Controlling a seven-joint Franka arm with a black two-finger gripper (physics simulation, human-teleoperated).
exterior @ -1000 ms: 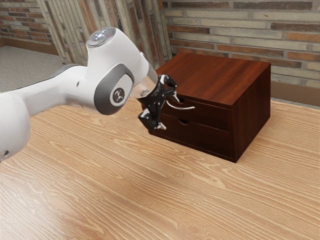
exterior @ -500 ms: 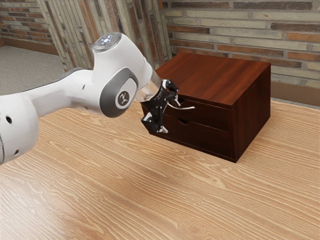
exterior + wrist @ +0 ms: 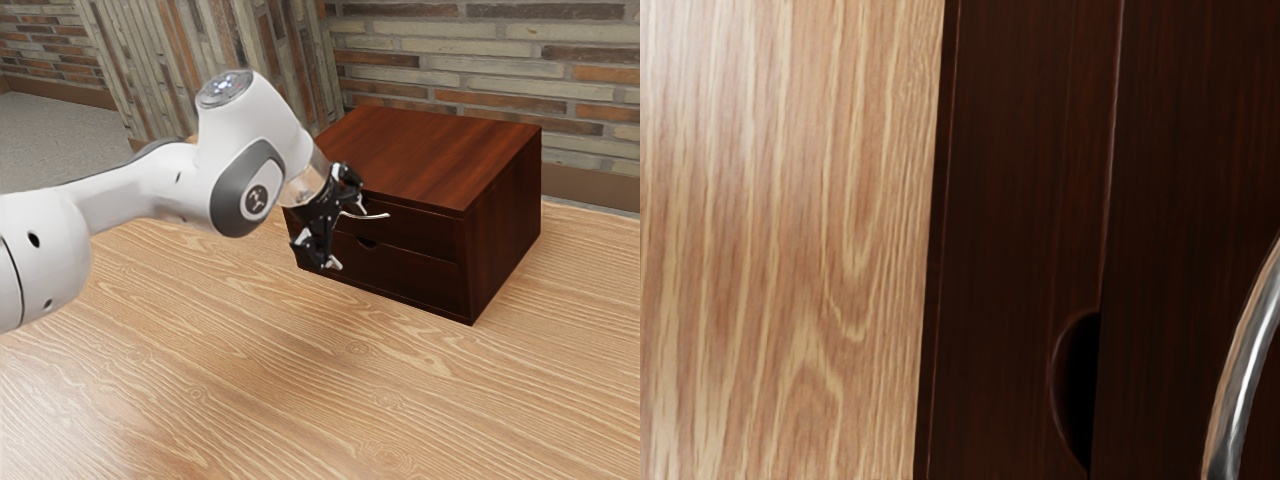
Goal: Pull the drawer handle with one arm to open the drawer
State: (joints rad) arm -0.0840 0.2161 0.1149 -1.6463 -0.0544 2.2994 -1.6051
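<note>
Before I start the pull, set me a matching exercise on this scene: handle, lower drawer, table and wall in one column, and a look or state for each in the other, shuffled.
Things:
1. handle
2. lower drawer
3. table
4. wall

Looks or states:
A. dark wood front, shut, with a half-round notch at its top edge
B. rows of brick
C. curved bar of silver metal
D. pale wood grain

Pairs: 1-C, 2-A, 3-D, 4-B
</note>
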